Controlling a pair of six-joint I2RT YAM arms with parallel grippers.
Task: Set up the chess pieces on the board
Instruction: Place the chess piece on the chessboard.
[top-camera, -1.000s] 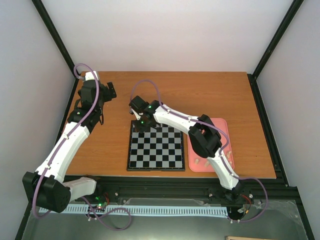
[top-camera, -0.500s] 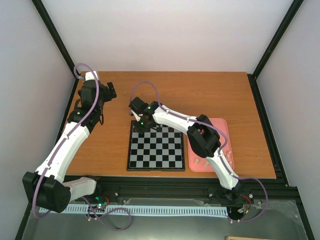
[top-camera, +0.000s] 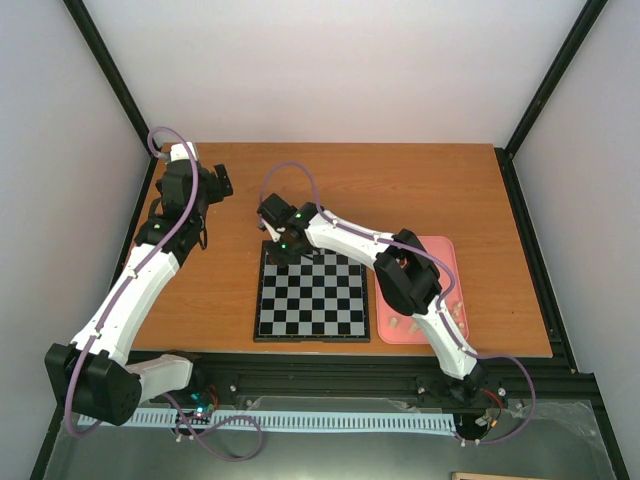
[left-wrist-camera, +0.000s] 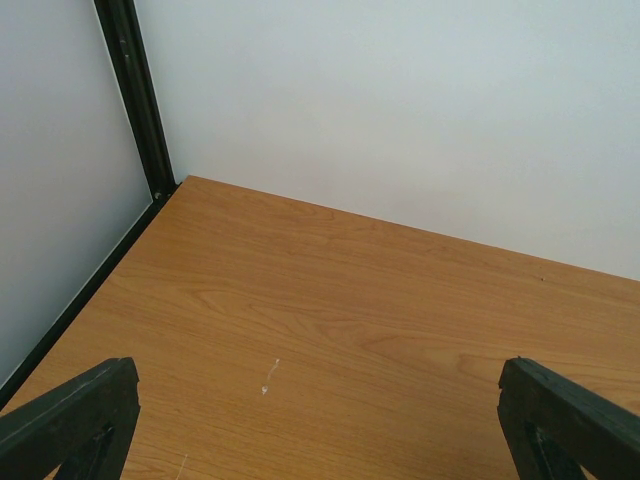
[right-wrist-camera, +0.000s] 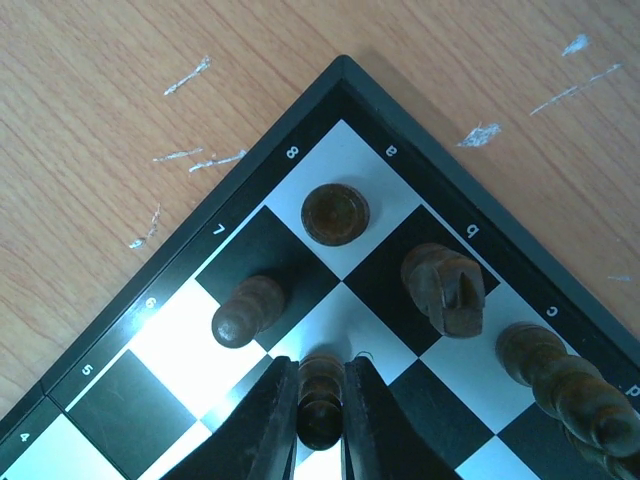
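The black-and-silver board lies flat at mid table. My right gripper is at its far left corner. In the right wrist view the gripper is shut on a dark pawn standing on the light square by the corner. Around it stand a dark rook on the corner square, a dark pawn, a dark knight and a dark bishop. My left gripper is open and empty over bare wood at the far left, its fingertips wide apart.
A pink tray with a few pale pieces lies right of the board, partly under my right arm. Black frame posts and white walls close in the table; the left post is near my left gripper.
My right arm's elbow has shifted slightly; its gripper stays at the board's far left corner. The left arm has not moved.
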